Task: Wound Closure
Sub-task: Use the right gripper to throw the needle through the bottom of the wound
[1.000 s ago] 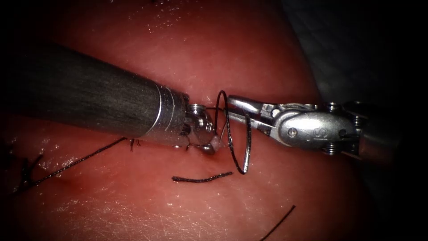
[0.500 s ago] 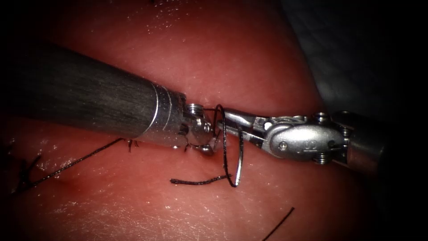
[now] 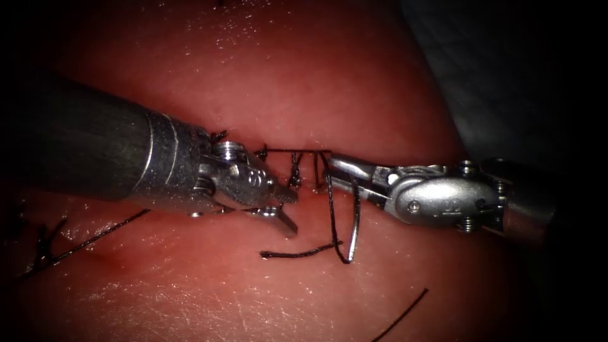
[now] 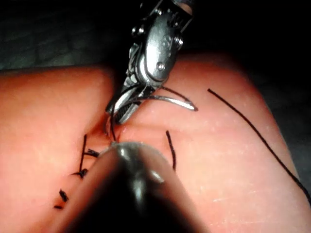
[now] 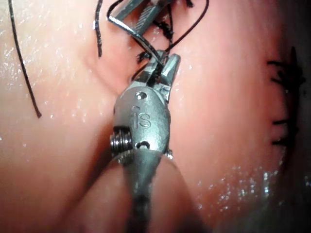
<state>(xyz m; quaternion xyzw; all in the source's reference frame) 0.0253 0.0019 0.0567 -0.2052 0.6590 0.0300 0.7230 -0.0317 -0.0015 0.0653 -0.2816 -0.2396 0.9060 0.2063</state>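
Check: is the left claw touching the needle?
Apart. The endoscope view shows bare tissue between the open left claw and the needle held in the right claw.

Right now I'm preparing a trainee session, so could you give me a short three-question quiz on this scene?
1. True or false: the left gripper holds the needle.
2. Which one grips the needle? A) the right gripper B) the left gripper C) neither
3. Fill in: the loose cut end of thread lies on the ___.
Key: 1 false, its jaws are open and empty; 2 A; 3 tissue.
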